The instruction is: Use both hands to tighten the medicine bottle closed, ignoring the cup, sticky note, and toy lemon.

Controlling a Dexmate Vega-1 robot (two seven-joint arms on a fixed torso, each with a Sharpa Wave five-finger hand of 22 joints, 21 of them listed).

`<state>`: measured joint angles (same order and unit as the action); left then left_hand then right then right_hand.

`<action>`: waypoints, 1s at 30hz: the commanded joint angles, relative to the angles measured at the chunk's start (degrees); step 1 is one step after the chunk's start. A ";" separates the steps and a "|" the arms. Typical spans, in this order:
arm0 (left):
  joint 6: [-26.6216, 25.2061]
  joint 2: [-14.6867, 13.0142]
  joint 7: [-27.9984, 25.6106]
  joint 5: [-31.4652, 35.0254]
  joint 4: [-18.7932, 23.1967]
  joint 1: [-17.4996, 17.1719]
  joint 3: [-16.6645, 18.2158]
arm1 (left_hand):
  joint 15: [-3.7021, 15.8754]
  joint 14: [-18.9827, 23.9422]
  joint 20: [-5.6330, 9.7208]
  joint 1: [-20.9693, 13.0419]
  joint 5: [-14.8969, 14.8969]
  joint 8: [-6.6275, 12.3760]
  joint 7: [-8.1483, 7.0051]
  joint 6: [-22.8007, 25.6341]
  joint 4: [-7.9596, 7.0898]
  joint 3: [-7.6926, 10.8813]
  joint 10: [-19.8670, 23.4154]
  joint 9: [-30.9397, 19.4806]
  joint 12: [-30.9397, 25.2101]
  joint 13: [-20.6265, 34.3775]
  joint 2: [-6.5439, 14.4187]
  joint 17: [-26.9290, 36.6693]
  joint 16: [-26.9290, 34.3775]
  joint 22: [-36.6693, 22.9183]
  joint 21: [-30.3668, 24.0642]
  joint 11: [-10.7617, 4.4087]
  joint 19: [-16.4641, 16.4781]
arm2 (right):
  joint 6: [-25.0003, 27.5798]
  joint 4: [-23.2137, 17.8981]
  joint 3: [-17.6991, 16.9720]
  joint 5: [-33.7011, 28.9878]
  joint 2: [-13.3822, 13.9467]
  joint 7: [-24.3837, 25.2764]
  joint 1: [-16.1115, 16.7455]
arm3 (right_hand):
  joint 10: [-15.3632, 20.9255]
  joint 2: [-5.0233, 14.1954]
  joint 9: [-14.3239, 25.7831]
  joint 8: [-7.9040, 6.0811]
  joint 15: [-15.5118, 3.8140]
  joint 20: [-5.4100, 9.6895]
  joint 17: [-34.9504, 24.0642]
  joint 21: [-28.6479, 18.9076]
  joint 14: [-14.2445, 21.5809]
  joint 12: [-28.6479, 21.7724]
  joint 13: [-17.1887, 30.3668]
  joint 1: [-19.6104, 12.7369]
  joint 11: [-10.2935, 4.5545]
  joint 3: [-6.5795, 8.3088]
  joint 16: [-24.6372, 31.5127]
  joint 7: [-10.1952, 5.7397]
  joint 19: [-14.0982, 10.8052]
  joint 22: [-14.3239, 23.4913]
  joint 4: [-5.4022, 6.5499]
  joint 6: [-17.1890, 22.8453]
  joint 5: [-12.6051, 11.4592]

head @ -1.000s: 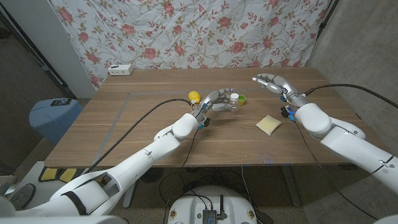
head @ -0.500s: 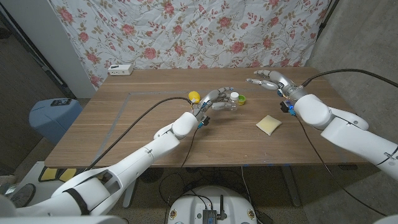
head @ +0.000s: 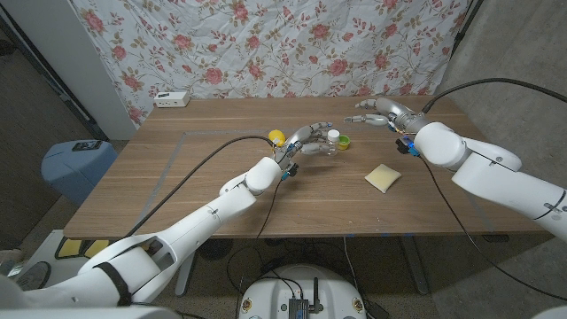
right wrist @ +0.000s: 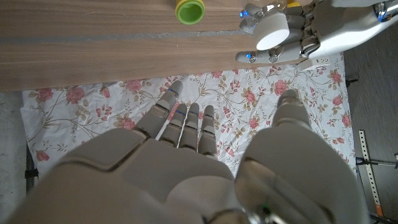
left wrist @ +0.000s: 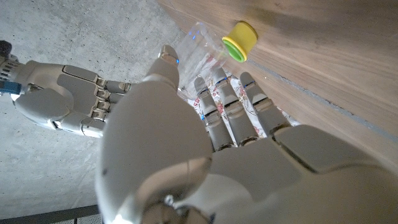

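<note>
The medicine bottle [head: 332, 142] is held upright near the table's [head: 177, 177] middle by the left hand [head: 309, 142], fingers wrapped around it. The right hand [head: 379, 113] is kept above the table to the bottle's right, fingers spread and holding nothing.

Makeshift lab; floral sheet backdrop [head: 266, 44]; concrete floor [head: 532, 80]

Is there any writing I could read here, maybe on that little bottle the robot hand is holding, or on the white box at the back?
None can be read.
Medicine bottle: any label is too small and blurred.
White box: dark marks, too small to read.
</note>
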<state>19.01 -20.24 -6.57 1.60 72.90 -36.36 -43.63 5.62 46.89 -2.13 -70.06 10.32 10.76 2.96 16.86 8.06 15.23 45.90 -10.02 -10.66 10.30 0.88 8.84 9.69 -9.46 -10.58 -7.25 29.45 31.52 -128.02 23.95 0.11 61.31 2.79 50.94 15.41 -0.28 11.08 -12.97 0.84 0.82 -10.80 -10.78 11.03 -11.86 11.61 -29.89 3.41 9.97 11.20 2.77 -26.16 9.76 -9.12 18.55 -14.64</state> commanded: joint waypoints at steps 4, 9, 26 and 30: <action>1.88 1.27 -0.04 0.67 -3.84 2.07 -0.61 | 4.89 -0.20 -0.30 -0.13 0.07 -0.19 -0.57 0.28 -0.04 0.63 0.58 -0.05 -0.49 0.26 0.64 0.17 -0.01 -0.13 0.06 0.04 0.07 | 8.43 -2.11 7.35 -4.68 0.52 -9.81 -9.38 | -1.16 -0.60 0.32 -0.25 1.06 -0.38 -0.21 0.18 -0.68 0.52 0.32 -1.10 0.48 0.39 -0.27 0.07 1.03 0.06 -0.38 0.71 -0.17; 2.39 1.57 0.18 0.84 -4.72 2.66 -0.89 | 4.85 -0.16 -0.28 -0.08 0.07 -0.14 -0.65 0.40 -0.03 0.76 0.65 -0.05 -0.49 0.27 0.70 0.17 0.02 -0.13 0.05 -0.25 -0.02 | 9.29 -2.13 9.13 -6.01 0.21 -11.79 -11.31 | -1.74 -0.89 0.40 -0.20 1.51 -0.80 -0.26 0.32 -1.13 0.65 0.36 -1.21 0.55 0.45 -0.34 0.05 1.68 0.07 -0.32 0.84 -0.05; 2.53 1.66 0.39 1.55 -5.03 3.27 -1.42 | 5.05 -0.27 -0.33 0.00 0.05 -0.11 -0.81 0.56 0.04 0.99 0.74 -0.06 -0.46 0.28 0.67 0.15 -0.01 -0.12 0.03 -0.27 -0.20 | 11.52 -1.98 14.75 -12.20 -1.20 -18.19 -16.79 | -3.65 -1.29 0.64 -0.58 3.11 -1.90 -0.45 0.38 -2.56 0.94 0.48 -1.31 1.99 0.75 -0.43 -1.11 3.29 0.13 0.02 2.65 0.58; 2.55 1.78 0.64 1.39 -5.11 3.29 -1.50 | 5.04 -0.25 -0.28 0.06 0.05 -0.14 -0.81 0.50 0.03 1.07 0.82 -0.06 -0.48 0.29 0.70 0.15 0.00 -0.11 0.05 -0.26 -0.30 | 11.95 -1.96 15.70 -13.51 -1.58 -19.65 -17.63 | -4.04 -1.23 0.69 -0.63 3.43 -2.12 -0.46 0.31 -2.73 0.96 0.51 -1.63 2.25 0.96 -0.40 -1.29 3.40 0.13 -0.05 2.97 0.70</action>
<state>21.39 -18.65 -6.22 2.81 68.10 -33.39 -44.82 5.41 46.68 -2.35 -70.14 10.28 10.76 2.54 17.28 7.96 15.80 45.91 -10.01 -10.82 10.26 0.94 8.76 9.69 -9.45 -10.58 -7.27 29.25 42.13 -130.08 36.53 -9.83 60.63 -12.75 36.34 11.42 -1.57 11.61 -13.38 3.60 -1.16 -11.08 -10.34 8.25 -11.01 11.87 -30.86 5.55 10.40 10.76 1.63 -23.12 9.76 -9.30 21.10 -13.97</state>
